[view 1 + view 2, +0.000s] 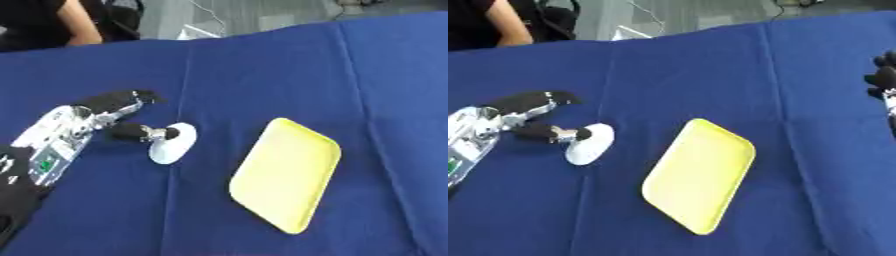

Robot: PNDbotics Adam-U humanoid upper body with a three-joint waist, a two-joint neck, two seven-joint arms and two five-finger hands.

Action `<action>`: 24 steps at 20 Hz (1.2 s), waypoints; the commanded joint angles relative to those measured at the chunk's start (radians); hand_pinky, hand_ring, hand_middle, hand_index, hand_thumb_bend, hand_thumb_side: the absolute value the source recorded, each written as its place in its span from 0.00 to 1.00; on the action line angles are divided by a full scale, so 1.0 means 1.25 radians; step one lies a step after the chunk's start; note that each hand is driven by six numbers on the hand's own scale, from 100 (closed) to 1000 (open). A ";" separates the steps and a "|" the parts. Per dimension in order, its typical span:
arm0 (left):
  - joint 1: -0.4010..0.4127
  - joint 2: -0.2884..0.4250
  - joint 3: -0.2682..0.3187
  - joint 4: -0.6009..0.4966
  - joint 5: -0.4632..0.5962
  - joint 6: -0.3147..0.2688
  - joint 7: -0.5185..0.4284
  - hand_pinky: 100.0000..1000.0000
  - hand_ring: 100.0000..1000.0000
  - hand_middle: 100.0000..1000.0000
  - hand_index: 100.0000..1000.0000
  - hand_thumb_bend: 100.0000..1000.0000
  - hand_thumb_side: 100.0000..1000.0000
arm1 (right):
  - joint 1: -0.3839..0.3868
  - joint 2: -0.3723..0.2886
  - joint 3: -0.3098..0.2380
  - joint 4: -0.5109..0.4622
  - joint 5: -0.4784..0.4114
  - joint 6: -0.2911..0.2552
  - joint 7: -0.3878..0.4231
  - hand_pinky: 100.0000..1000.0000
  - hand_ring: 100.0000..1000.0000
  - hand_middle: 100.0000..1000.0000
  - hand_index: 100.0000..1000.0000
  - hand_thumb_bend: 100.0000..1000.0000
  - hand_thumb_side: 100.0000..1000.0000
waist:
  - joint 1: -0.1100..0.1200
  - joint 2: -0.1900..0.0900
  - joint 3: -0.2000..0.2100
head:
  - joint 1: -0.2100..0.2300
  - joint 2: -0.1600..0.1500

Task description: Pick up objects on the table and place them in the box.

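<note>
Nearest the front edge of the table [262, 60] (covered w/ a blue cloth) sits a yellow tray [287, 174], roughly mid-table and a bit toward the right side. It's a shallow rectangle w/ rounded corners, lying askew: one short end points at the front edge, the other angles away toward the far right. Nothing in it.

Just left of the tray, a bit farther back, lies a white oval object [172, 143], flat on the cloth, apart from the tray w/ a strip of blue between them. Can't tell what it is beyond white, smooth, oval.

Left hand [105, 117] comes in from the front-left corner, silver body w/ black finger parts. Its thumb [138, 132] reaches across and the black tip hovers above the oval's upper left edge. The fingers [118, 99] stretch out straight above, farther back, not on the object; so the hand is spread, nothing pinched or wrapped.

Right hand [883, 80] shows only in the right eye view, at the right edge of the table toward the far side: a few dark finger parts. Too little visible to say whether it's spread or curled; it's well apart from tray and oval.
</note>
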State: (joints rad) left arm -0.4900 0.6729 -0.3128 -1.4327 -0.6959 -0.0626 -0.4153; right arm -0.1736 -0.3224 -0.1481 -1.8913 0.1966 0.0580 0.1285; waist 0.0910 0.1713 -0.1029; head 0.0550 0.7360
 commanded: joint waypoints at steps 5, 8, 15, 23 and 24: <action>-0.013 0.021 -0.006 -0.018 -0.014 -0.002 -0.004 0.99 0.96 0.91 0.96 0.55 1.00 | -0.007 -0.014 -0.001 -0.013 0.001 0.000 0.002 0.85 0.85 0.92 1.00 0.27 0.93 | -0.003 -0.010 0.000 | 0.002 0.001; -0.011 0.023 -0.012 -0.012 -0.009 0.013 0.007 0.98 0.95 0.90 0.95 0.52 1.00 | -0.006 -0.015 -0.002 -0.012 0.002 0.000 0.002 0.85 0.85 0.92 1.00 0.27 0.93 | -0.002 -0.012 0.001 | 0.000 0.005; -0.019 0.038 -0.046 0.033 0.057 0.068 0.040 0.97 0.94 0.89 0.94 0.48 1.00 | 0.003 -0.025 -0.004 -0.009 0.006 0.001 0.000 0.85 0.85 0.92 1.00 0.27 0.93 | 0.010 -0.027 0.008 | -0.005 0.018; -0.024 0.033 -0.058 0.044 0.079 0.097 0.069 0.96 0.94 0.89 0.94 0.45 1.00 | 0.004 -0.027 -0.005 -0.009 0.008 0.002 -0.001 0.85 0.85 0.92 1.00 0.28 0.92 | 0.014 -0.031 0.008 | -0.009 0.017; -0.024 0.033 -0.058 0.043 0.080 0.097 0.069 0.96 0.94 0.89 0.94 0.45 1.00 | 0.004 -0.027 -0.005 -0.009 0.008 0.002 -0.001 0.85 0.85 0.92 1.00 0.28 0.92 | 0.014 -0.031 0.008 | -0.009 0.017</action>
State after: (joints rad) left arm -0.5034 0.6837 -0.3887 -1.3704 -0.6008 0.0554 -0.3332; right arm -0.1636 -0.3326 -0.1489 -1.8908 0.2050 0.0591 0.1288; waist 0.1105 0.1483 -0.0950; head 0.0536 0.7613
